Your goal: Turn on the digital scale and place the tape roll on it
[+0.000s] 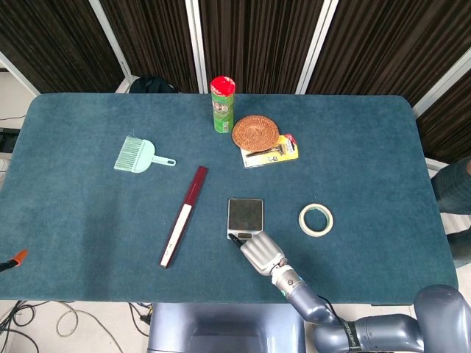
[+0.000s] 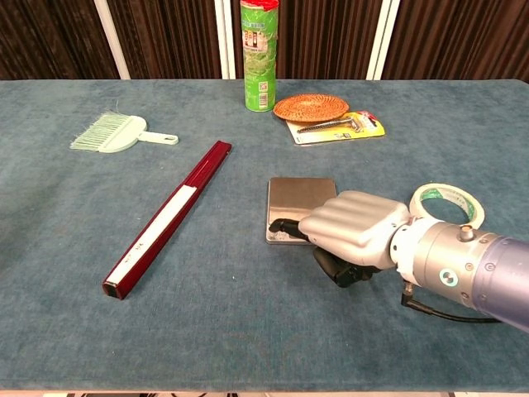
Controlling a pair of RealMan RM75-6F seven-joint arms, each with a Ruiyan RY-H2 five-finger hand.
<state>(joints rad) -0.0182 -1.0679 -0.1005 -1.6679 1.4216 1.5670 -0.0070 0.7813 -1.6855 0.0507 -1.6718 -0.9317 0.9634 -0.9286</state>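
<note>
A small silver digital scale [image 1: 245, 215] [image 2: 299, 199] lies near the table's front centre. My right hand [image 1: 256, 251] [image 2: 351, 231] lies over the scale's front edge, a dark fingertip [image 2: 280, 225] reaching onto the front left corner of its control strip; the other fingers are curled in and hold nothing. A cream tape roll [image 1: 316, 219] [image 2: 445, 203] lies flat on the cloth to the right of the scale, just behind my wrist. My left hand shows only its orange fingertip, at the head view's left edge.
A dark red ruler case [image 1: 184, 215] lies diagonally left of the scale. Further back are a green brush [image 1: 138, 155], a green can [image 1: 222, 104], a woven coaster [image 1: 255, 132] and a packaged razor [image 1: 274, 151]. The blue cloth table [image 1: 88, 220] has my left gripper's orange-tipped finger [image 1: 14, 259] at its left edge.
</note>
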